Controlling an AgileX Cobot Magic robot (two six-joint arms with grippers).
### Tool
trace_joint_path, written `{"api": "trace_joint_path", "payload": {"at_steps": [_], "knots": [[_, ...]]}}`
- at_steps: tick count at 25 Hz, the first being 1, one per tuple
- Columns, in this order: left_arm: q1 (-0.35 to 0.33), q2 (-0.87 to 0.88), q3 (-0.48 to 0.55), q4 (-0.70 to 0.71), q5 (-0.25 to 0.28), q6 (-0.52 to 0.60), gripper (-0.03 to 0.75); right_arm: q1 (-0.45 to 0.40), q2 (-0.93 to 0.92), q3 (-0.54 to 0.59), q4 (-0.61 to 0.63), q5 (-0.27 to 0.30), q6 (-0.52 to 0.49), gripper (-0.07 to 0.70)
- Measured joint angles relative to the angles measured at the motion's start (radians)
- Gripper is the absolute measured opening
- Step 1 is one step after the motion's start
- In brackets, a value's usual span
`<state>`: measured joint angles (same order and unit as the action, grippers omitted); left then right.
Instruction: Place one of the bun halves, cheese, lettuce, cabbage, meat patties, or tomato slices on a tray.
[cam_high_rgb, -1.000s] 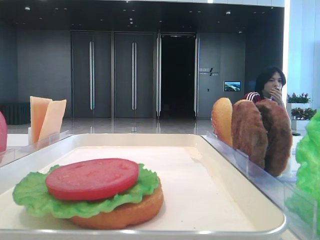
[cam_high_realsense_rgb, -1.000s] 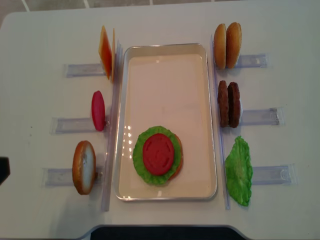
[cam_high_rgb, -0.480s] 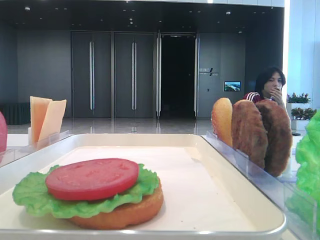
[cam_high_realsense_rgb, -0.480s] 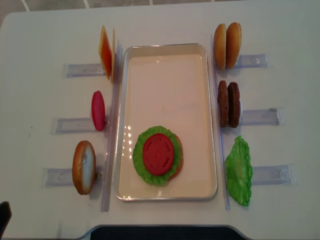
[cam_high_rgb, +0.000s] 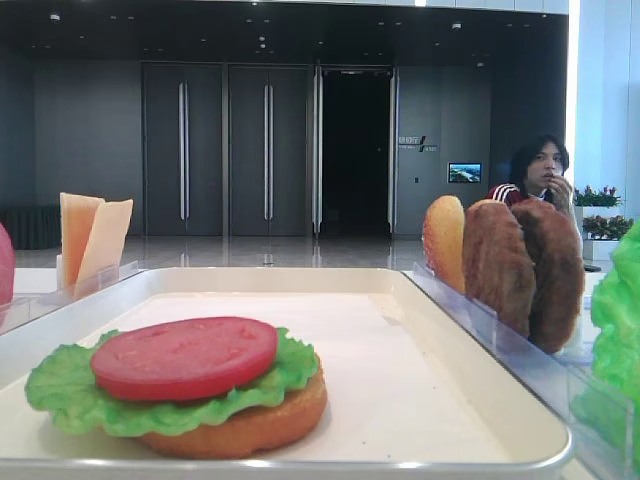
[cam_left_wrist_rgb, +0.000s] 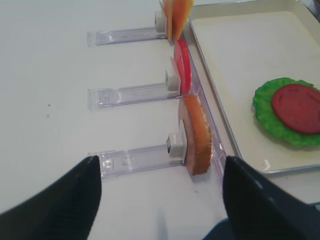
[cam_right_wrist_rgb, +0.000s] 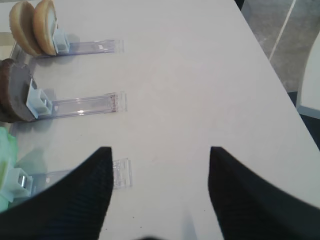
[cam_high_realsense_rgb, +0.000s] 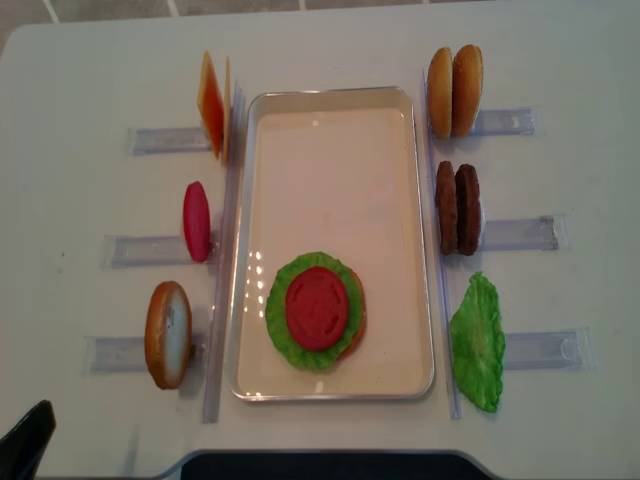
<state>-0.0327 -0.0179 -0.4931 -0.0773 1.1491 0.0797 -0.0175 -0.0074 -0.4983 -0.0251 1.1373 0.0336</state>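
Note:
On the white tray (cam_high_realsense_rgb: 330, 100) a tomato slice (cam_high_realsense_rgb: 317, 307) tops a lettuce leaf (cam_high_realsense_rgb: 280, 320) and a bun half (cam_high_rgb: 250, 425). Left racks hold cheese (cam_high_realsense_rgb: 212, 104), a tomato slice (cam_high_realsense_rgb: 196, 221) and a bun half (cam_high_realsense_rgb: 167, 334). Right racks hold bun halves (cam_high_realsense_rgb: 455, 91), meat patties (cam_high_realsense_rgb: 458, 208) and lettuce (cam_high_realsense_rgb: 478, 343). Cabbage is out of view. My left gripper (cam_left_wrist_rgb: 160, 200) hangs open and empty over the table's near left corner, short of the bun half (cam_left_wrist_rgb: 196, 135). My right gripper (cam_right_wrist_rgb: 160, 190) is open and empty over bare table right of the racks.
Clear plastic racks (cam_high_realsense_rgb: 150, 250) run outward from both long sides of the tray. The table's right edge (cam_right_wrist_rgb: 270, 65) lies near my right gripper, and its near edge (cam_high_realsense_rgb: 320, 455) runs just below the tray. A person (cam_high_rgb: 540, 175) sits far behind.
In the overhead view my left gripper's dark tip has slid down the left edge to the near left corner. The food has not moved.

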Motion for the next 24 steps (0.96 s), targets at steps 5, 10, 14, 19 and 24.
{"api": "trace_joint_path", "payload": {"at_steps": [5, 10, 14, 19, 24], "knots": [[0.0, 0.0, 0.02, -0.006, -0.026, 0.001, 0.579, 0.0, 0.0, 0.0, 0.0, 0.0, 0.0, 0.43], [0.0, 0.0, 0.02, -0.006, -0.033, 0.001, 0.579, 0.0, 0.0, 0.0, 0.0, 0.0, 0.0, 0.43], [0.0, 0.0, 0.02, -0.006, -0.033, 0.001, 0.579, 0.0, 0.0, 0.0, 0.0, 0.0, 0.0, 0.43], [0.0, 0.0, 0.02, -0.006, -0.033, 0.002, 0.579, 0.0, 0.0, 0.0, 0.0, 0.0, 0.0, 0.43], [0.0, 0.0, 0.02, 0.003, -0.034, 0.003, 0.579, 0.0, 0.0, 0.0, 0.0, 0.0, 0.0, 0.43]]}}
